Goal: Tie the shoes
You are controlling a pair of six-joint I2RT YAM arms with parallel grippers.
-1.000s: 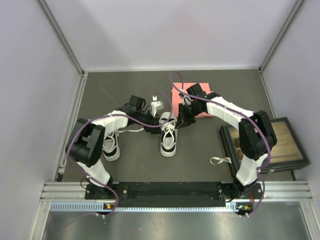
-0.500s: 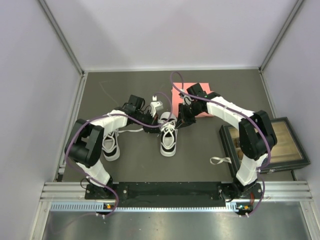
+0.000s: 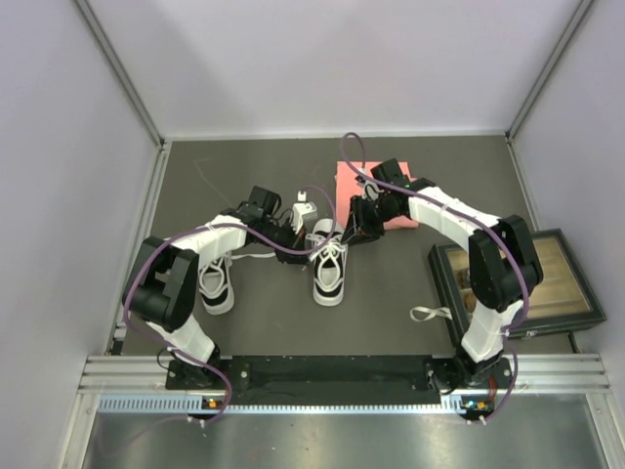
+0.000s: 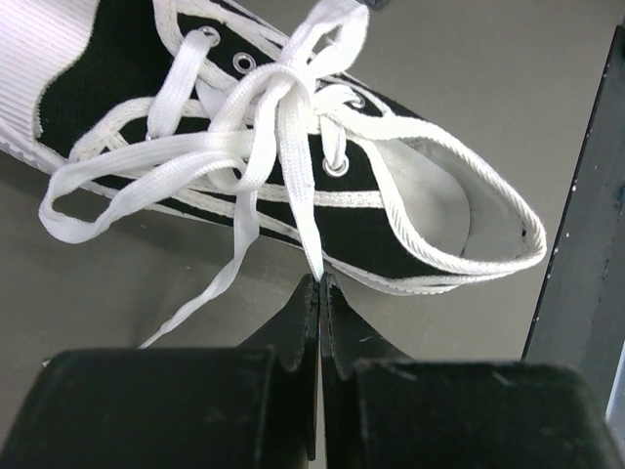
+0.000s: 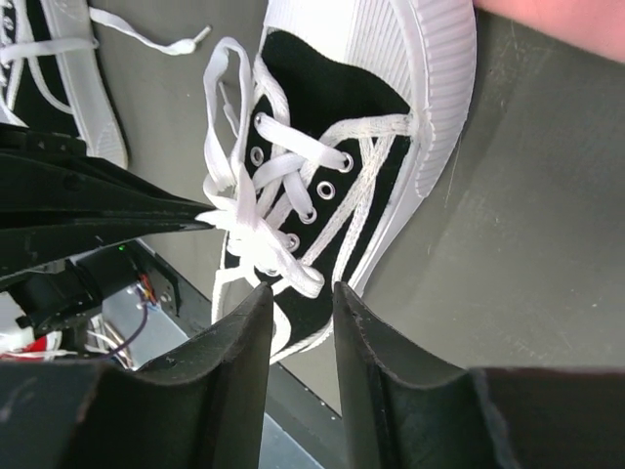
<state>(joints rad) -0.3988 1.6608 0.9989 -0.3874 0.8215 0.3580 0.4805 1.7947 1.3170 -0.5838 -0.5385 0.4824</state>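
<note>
One shoe (image 3: 329,266), a white sneaker with black side panels, lies mid-table, its laces crossed in a loose knot (image 4: 278,83). My left gripper (image 3: 293,240) is at its left side, shut on one strand of the lace (image 4: 298,186) and holding it taut; the fingertips (image 4: 320,280) pinch it in the left wrist view. My right gripper (image 3: 357,231) is at the shoe's right, open, with a lace loop (image 5: 293,277) lying between its fingertips (image 5: 300,289). The other shoe (image 3: 217,283) lies to the left, under my left arm.
A pink pad (image 3: 377,182) lies behind the right gripper. A framed wooden tray (image 3: 552,278) sits at the right edge, with a white strip (image 3: 430,314) on the mat beside it. Grey walls close in the mat on three sides.
My right gripper has shifted slightly back from the shoe. My left gripper has drawn slightly left with the lace. The shoes have not moved.
</note>
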